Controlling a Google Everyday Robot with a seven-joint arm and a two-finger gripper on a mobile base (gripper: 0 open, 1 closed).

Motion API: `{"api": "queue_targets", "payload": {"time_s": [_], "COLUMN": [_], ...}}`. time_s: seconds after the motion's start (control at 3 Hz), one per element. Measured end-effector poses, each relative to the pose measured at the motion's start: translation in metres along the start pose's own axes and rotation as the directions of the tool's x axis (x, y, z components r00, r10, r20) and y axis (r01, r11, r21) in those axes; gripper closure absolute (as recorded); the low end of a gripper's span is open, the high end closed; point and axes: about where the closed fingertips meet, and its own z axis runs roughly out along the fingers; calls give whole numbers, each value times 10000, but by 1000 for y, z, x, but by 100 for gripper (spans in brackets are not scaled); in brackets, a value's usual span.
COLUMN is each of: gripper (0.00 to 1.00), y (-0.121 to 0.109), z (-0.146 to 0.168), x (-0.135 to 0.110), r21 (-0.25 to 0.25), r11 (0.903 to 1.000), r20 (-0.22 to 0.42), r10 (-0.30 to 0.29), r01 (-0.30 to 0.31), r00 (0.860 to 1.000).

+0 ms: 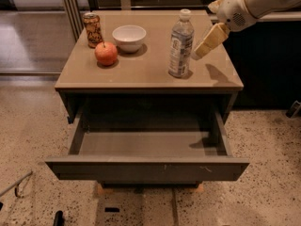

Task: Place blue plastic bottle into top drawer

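Broadly, the tan-topped cabinet [146,74] fills the middle of the view, and its top drawer [146,169] is pulled well out below the front edge, a wide shallow grey tray with a plain flat front panel and a bare floor. The robot's pale arm [263,1] reaches in over the back right corner of the table. Its gripper [201,50] slants down and to the left above the right-hand part of the top (whether it is spread or closed cannot be told from this angle). The blue plastic bottle [180,44] stands upright on the table, right of centre and near the front edge, with its long axis vertical and its white cap uppermost. It sits just beside the gripper's tip, on the side facing the left edge and level with the bottle's middle, outside the grasp; whether the two touch is unclear. A white bowl [129,36] sits near the back edge, left of centre. A red apple [106,53] lies just in front of it, and a small patterned brown can [92,29] stands at the back left corner.
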Motion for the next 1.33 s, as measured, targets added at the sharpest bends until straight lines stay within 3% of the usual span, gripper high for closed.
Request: {"api": "queue_targets", "payload": {"time_s": [1.33], "gripper": [0], "y": [-4], "z": [66], "x": [-15], "r21": [-1515], "r11": [9873], "r20": [351], "r10": [529], "r01": [-471], "r00": [9980]}}
